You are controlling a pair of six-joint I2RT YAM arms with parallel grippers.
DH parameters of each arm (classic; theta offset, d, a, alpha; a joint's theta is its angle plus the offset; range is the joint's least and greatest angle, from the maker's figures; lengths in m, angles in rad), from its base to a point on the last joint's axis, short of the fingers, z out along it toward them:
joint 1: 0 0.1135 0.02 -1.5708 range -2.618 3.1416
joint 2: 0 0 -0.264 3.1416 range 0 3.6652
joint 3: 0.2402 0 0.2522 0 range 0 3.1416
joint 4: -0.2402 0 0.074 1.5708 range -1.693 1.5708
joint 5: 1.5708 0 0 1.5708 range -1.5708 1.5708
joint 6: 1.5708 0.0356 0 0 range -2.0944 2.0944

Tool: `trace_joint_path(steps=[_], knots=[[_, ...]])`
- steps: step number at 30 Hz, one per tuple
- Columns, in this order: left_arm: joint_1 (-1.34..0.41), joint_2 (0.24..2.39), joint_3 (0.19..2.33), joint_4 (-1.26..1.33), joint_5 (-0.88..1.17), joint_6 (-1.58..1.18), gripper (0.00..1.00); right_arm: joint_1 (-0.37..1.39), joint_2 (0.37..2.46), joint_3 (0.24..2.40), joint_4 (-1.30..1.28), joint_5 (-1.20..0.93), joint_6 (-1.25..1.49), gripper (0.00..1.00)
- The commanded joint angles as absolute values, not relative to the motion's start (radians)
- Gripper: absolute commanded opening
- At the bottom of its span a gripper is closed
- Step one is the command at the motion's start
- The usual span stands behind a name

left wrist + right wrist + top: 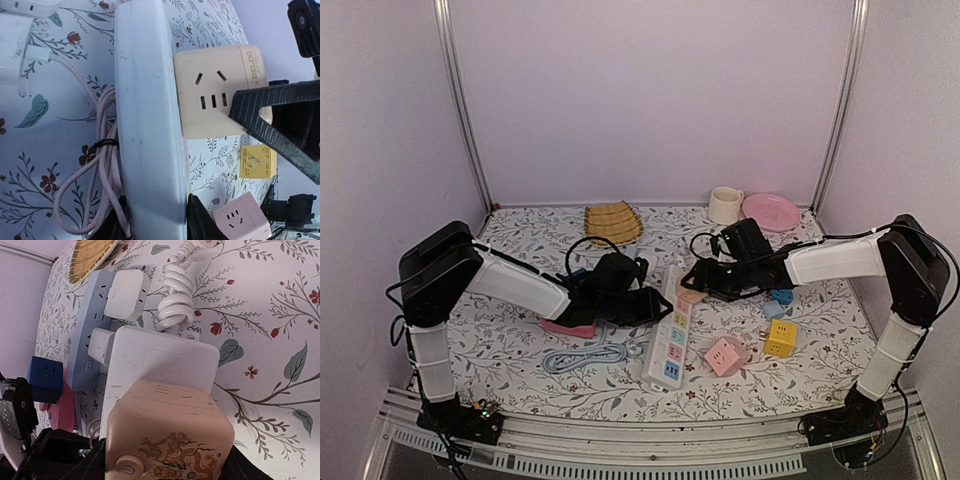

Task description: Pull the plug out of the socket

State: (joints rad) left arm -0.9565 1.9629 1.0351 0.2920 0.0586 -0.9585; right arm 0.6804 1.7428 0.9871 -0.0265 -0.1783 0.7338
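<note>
Nearest the arm bases, on the floral-printed table covering, a coiled pale-blue cable lies left of the work. A pink cube adapter and a yellow cube adapter sit to its right, and none of these touches what the arms are handling. Between them runs the socket, a long white rectangular power strip with pastel outlet panels, tilted up on its edge and pointing away from the bases. The left gripper comes in from the side partway along the strip and is clamped across its body, one finger on each long side in its wrist view. This grip looks meant to hold the strip still so it does not come along with the plug. Just beyond it, the cream-beige cube-shaped plastic plug sits seated in the strip toward its far end, flush against the face. The right gripper reaches in from the opposite side with its fingers bracketing the cube, and one black fingertip touches it. Whether the jaws have a firm hold I cannot tell. The pull itself appears not yet made. Past the strip's far end its white cord coils away. Farther back, a woven straw mat, a cream mug and a pink plate stand near the rear wall, well apart from both arms.
</note>
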Motion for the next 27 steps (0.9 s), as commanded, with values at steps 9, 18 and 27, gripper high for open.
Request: trace_joint_path(steps=[9, 18, 27], knots=[[-0.971, 2.052, 1.053, 0.181, 0.115, -0.892, 0.36, 0.684, 1.752, 0.955, 0.133, -0.274, 0.726, 0.16], [-0.944, 2.07, 1.048, 0.223, 0.253, -0.914, 0.61, 0.703, 1.673, 0.944, 0.199, -0.279, 0.642, 0.09], [-0.916, 2.065, 1.023, 0.339, 0.332, -1.008, 0.25, 0.715, 1.631, 0.919, 0.255, -0.297, 0.653, 0.07]])
